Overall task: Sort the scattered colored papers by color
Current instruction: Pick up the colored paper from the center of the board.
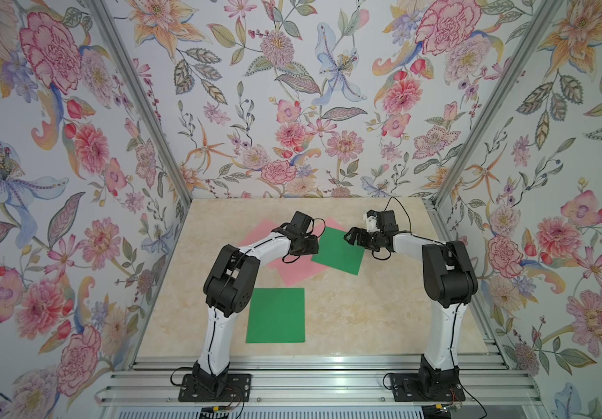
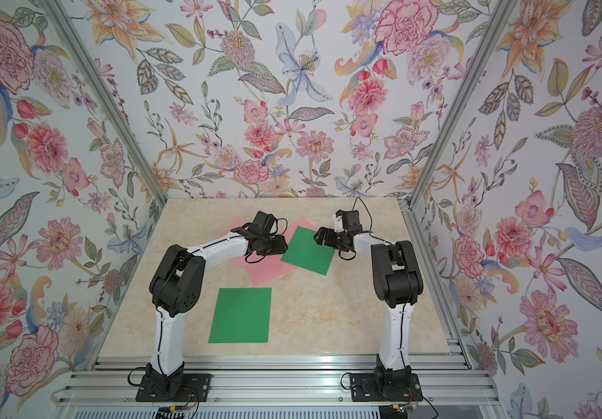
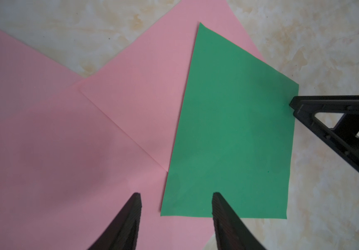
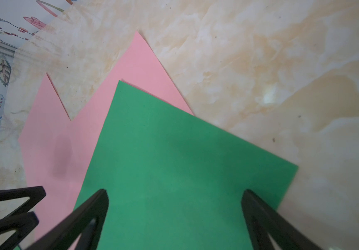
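Grip check: left fingers (image 3: 128, 220) and right fingers (image 4: 260, 218) both parted and empty over one green sheet (image 3: 234, 129).
Left fingers stand partly apart with nothing between them. One tip hangs over the pink sheets (image 3: 44, 162), its mate over the green sheet just inside a corner, so that sheet's long edge runs up through the gap. Right fingers are spread wide, both tips over the same green sheet toward its other side. Whether any tip touches paper cannot be told. Green sheet lies flat atop two overlapping pink sheets toward the far middle of the tabletop (image 1: 364, 319). Second green sheet (image 1: 275, 315) lies alone, just short of the pile, nearer the arm bases, just beside the left arm.
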Controlling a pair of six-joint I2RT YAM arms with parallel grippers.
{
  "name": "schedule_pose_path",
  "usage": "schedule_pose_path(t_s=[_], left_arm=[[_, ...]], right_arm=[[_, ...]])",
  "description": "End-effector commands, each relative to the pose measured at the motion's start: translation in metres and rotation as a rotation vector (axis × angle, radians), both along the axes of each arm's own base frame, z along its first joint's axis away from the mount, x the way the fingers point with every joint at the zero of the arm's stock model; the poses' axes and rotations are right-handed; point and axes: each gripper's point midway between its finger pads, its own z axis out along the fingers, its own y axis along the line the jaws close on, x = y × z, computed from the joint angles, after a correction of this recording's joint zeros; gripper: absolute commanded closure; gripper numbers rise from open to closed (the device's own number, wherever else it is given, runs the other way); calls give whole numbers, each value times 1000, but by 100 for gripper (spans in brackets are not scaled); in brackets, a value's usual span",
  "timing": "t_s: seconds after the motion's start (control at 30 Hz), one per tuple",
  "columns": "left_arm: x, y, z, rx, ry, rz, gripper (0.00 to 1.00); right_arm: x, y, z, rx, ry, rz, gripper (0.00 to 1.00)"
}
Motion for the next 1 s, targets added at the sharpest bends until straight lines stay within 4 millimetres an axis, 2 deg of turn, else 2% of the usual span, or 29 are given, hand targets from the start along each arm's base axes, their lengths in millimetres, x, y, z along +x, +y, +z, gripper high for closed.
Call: schedule_pose_path(t_s=[0.0, 0.27, 0.97], left_arm=[[-4, -10, -12, -7, 31, -3, 45], [-11, -14, -25, -10, 67, -8, 44], [-24, -21, -32, -3, 93, 1, 45]], right_arm=[[1, -1, -10, 11, 30, 1, 0], [-1, -1, -15, 7, 42, 5, 0], [-5, 2, -25, 24, 65, 14, 0]])
